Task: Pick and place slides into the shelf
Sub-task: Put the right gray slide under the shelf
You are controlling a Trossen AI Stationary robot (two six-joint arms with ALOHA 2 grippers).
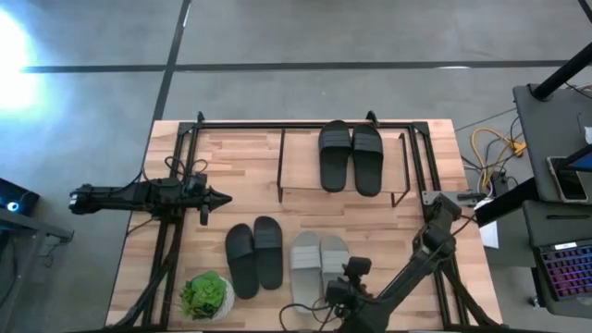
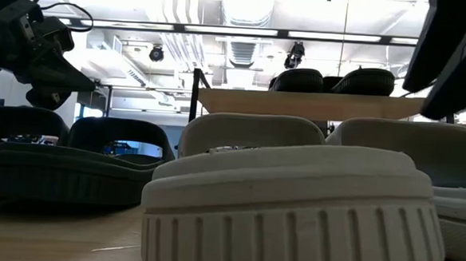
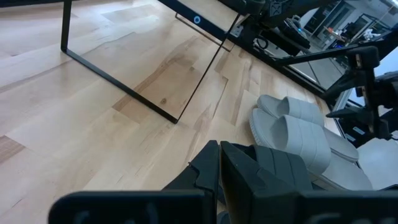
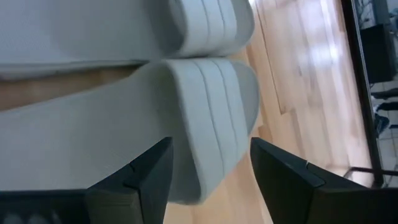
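Two fingers of right end effector [image 4: 208, 180] spread wide, straddling light grey slide [image 4: 186, 112], not yet gripped.

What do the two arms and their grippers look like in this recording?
Both arms are dark, almost black, built of jointed segments with thin black cables looped along them. The left gripper ends in a narrow tapered tip. The right gripper has two broad, flat, angular dark fingers with matte faces. No markings are legible on either.
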